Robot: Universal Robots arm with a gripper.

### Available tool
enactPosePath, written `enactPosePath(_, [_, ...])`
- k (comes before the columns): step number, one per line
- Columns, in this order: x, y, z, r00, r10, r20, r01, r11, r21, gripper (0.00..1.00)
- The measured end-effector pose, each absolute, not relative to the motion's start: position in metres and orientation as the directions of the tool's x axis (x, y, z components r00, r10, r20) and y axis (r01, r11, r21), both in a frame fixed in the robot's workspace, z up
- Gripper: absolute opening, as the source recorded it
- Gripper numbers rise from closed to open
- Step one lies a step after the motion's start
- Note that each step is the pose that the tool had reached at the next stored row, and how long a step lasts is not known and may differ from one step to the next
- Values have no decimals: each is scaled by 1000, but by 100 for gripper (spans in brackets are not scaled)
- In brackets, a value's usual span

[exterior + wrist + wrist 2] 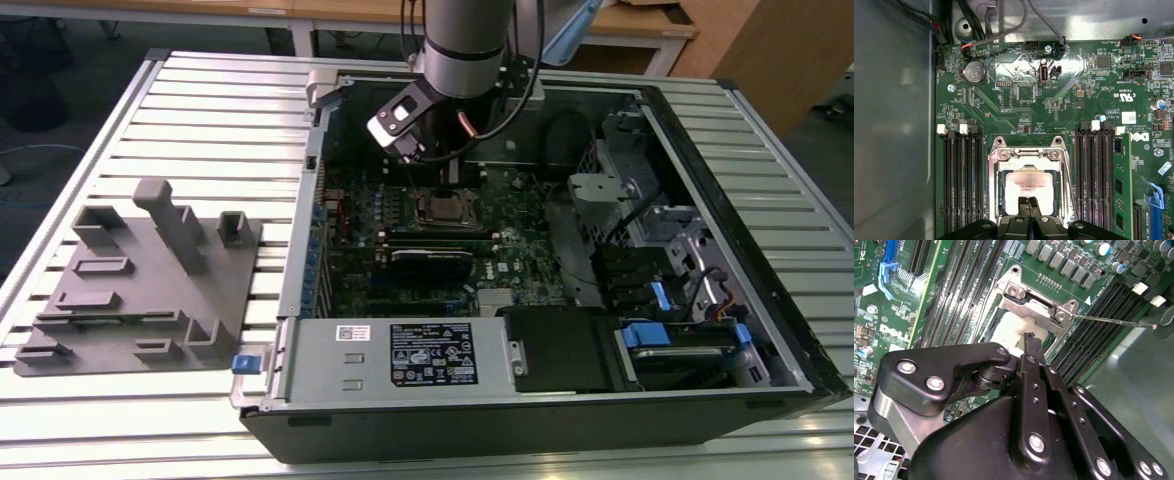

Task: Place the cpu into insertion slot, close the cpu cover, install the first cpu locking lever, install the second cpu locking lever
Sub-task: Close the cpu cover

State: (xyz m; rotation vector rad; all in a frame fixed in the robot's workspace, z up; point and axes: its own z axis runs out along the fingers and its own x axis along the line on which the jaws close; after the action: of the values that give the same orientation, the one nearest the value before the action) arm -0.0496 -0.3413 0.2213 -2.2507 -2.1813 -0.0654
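The cpu (1030, 184) lies in the insertion slot (1002, 199), between memory slots (959, 185)

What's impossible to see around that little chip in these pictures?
First wrist view: the claw hides the edge of the cpu beneath it.
Second wrist view: the claw's body blocks most of the insertion slot.
Exterior view: the insertion slot is too small for detail.

computer tower (534, 435): 1 | cpu (1026, 185): 1 | cpu cover (1026, 155): 1 | coin-cell battery (975, 71): 1 | memory stick (1121, 190): 1 | grey fixture tray (200, 295): 1 | gripper (1029, 201): 1
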Motion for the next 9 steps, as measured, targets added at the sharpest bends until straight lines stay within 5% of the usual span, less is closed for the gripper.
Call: enactPosePath(9, [-50, -342, 221, 31, 999, 34, 999, -32, 24, 11])
